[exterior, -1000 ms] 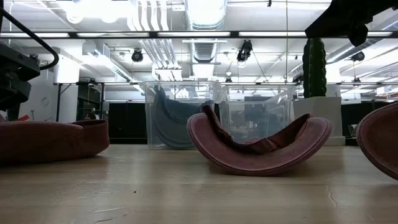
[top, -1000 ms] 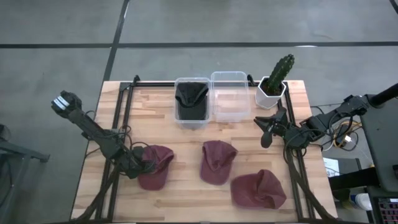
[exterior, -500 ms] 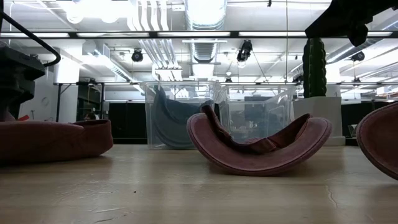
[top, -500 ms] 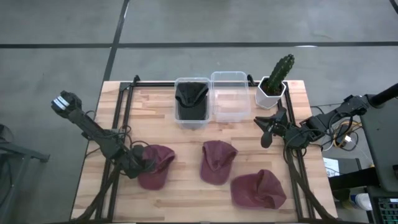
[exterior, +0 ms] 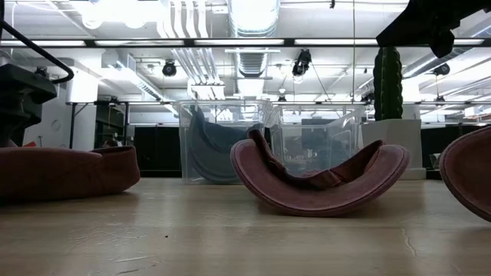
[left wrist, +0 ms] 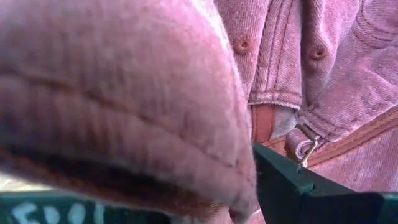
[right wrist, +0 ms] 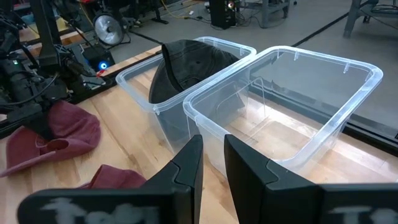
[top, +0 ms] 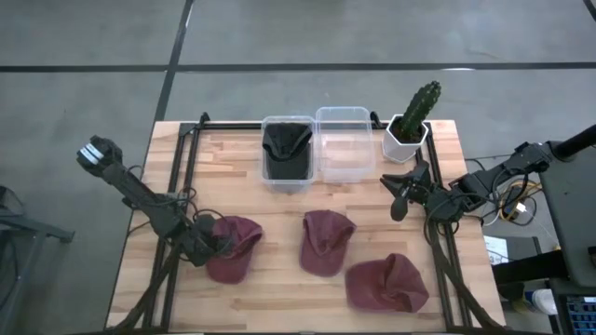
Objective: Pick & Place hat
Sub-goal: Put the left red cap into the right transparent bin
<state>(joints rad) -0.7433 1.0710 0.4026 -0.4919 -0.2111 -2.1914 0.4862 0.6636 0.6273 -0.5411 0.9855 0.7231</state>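
Note:
Three maroon hats lie on the wooden table: left (top: 235, 247), middle (top: 326, 240), right (top: 386, 282). My left gripper (top: 212, 247) is low at the left hat's left side and part open around its edge. In the left wrist view the hat's cloth (left wrist: 298, 74) fills the picture. In the low view this hat (exterior: 69, 172) rests on the table. A black hat (top: 287, 149) sits in the left clear bin (top: 268, 177); the right clear bin (top: 346, 144) holds nothing. My right gripper (top: 395, 194) hovers nearly shut near the bins, touching nothing. My left gripper has a thick rolled fold at the left hat's left edge (left wrist: 155, 124) between its two part-open fingers, not yet pinched. One dark finger (left wrist: 292, 183) shows beside the fold; the cloth covers the other. The fingers come slanting down from the table's left. The hat rests on the table.
A potted cactus (top: 412, 119) stands at the far right, beside the empty bin. Black frame rails (top: 177, 177) run along the table's left and right sides. Bare wood lies between the bins and the hats (top: 279, 209).
In the low view the left hat's right side has moved a little toward the table's right, and my left gripper's dark bulk above it has shifted slightly. My right arm has kept still.

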